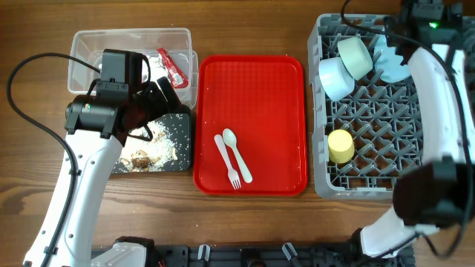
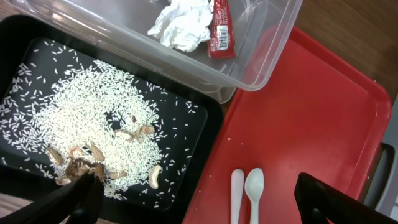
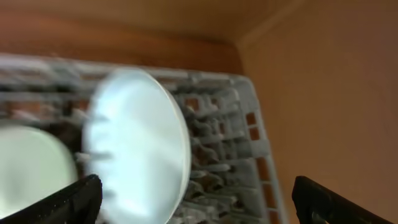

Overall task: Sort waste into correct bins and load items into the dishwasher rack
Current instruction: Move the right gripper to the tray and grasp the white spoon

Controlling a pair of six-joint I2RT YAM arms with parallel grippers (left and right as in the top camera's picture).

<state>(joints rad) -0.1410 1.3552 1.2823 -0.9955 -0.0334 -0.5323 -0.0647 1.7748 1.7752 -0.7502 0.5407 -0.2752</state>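
Now your left gripper, jaws spread empty, hangs over the shallow black rectangular tray left of the flat red serving tray; your right gripper, equally released, over the grey plastic rack right of it.

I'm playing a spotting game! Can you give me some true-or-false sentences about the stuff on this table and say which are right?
1. The white plastic fork and white plastic spoon lie on the flat red serving tray. True.
2. White rice grains are scattered in the shallow black rectangular tray. True.
3. The small yellow cup sits in that black tray. False: it sits in the large grey plastic rack.
4. The small red-and-white wrapper lies on the red tray. False: it is in the clear rectangular plastic tub, next to the crumpled white tissue.
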